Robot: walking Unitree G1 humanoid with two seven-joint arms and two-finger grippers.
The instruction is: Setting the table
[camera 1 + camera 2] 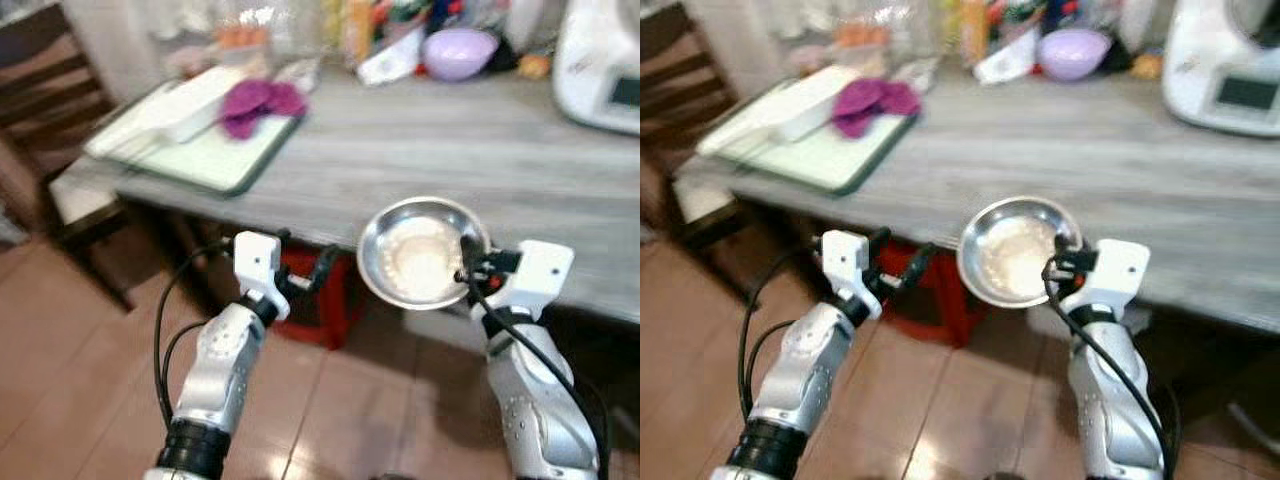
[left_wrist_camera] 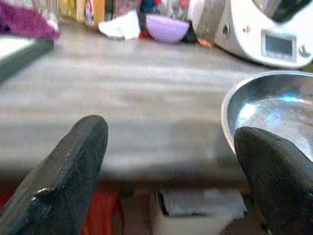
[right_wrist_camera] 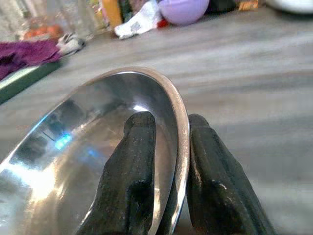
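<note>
**Right tool holds steel bowl at surface edge**

Nearest, both silver arms reach fwd over the brown tiled floor [image 1: 60,340]. Left tool [image 1: 305,272] hangs just short of the surface's front edge, fingers [image 2: 68,171] spread wide, nothing between them; behind it, under the surface, a red stool or crate [image 1: 325,300], can't tell which.

Right tool [image 3: 168,161] is pinched on the rim of the steel bowl [image 1: 420,252]: one finger inside the bowl wall, the other outside, rim between. Bowl sits tilted, mouth toward the camera, held in the air at the surface's front edge, partly over it in the head views. Inside looks bare, just glare. Whether it touches the wood: can't tell.

Further on, grey wood-grain surface [image 1: 440,150] runs across. On the robot's left a green-rimmed tray [image 1: 215,160] lies just inside the near corner, w/ a white flat item [image 1: 190,105] and a purple cloth [image 1: 258,102] on top. A dark wooden chair [image 1: 45,90] stands left of that corner.

Farthest back, along the rear edge: a lilac bowl [image 1: 458,52], a crumpled white wrapper [image 1: 390,60] beside it, blurred bottles and packets behind, and at the right a white kitchen appliance [image 1: 600,65] w/ a small screen.
</note>
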